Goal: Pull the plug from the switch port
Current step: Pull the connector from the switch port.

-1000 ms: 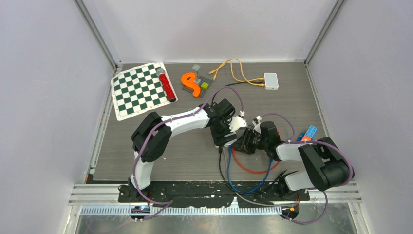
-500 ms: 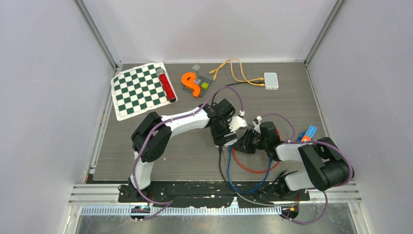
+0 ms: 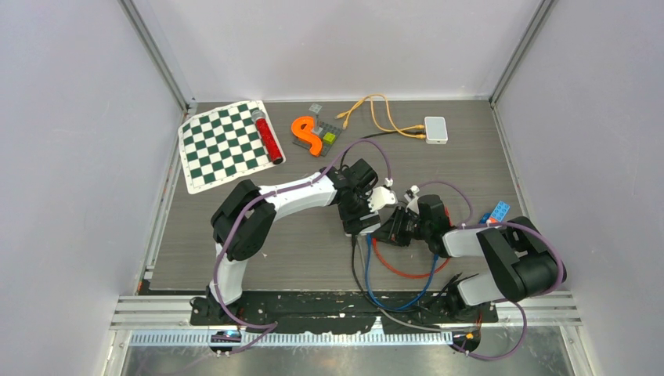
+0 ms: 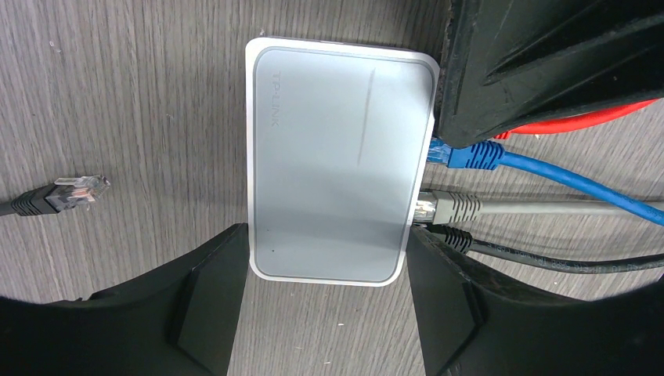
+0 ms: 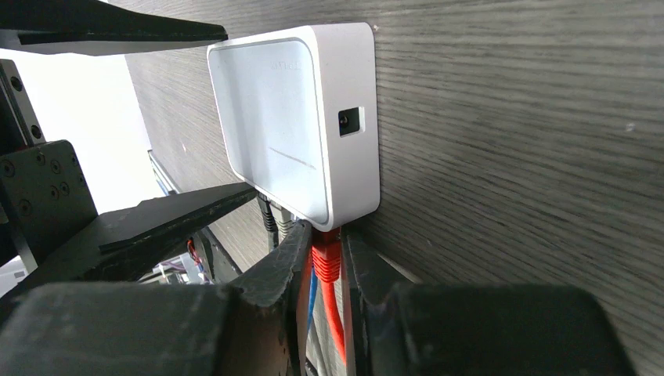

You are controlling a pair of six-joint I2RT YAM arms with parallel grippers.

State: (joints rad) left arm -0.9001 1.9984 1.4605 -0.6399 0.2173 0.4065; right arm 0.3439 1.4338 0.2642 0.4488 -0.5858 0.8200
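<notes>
your right gripper (image 5: 326, 235) is the one on the job. its fingers (image 5: 282, 266) sit tight on either side of the red plug (image 5: 326, 262), clenched on it as far as the wrist view shows. the plug is seated in the end port of the white switch (image 5: 297, 117), which lies flat on the table (image 5: 509, 157) mid-workspace, between the two arms. your left gripper (image 4: 325, 270) is clamped across the switch's body at the end away from the red plug's port, one finger on the port side and one on the blank side, pinning it.

what matters for the pull is that the plug's long axis runs straight out of the port face. it lines up with your right fingers and points back toward that wrist. so i judge the move to be a straight draw back along the right gripper's own axis, away from the switch, with no sideways swing, while the left braces the box.

the left wrist view shows you what the right one barely does, the row of neighbours. the blue plug (image 4: 470, 154), grey plug (image 4: 446, 205) and black plug (image 4: 450, 237) are all seated beside the red one, and a loose plug (image 4: 74, 192) lies apart on the far side. in that view the right gripper hides the red plug itself. only the right wrist view shows it between the fingers. you cannot tell from any view whether its latch tab is pressed.
</notes>
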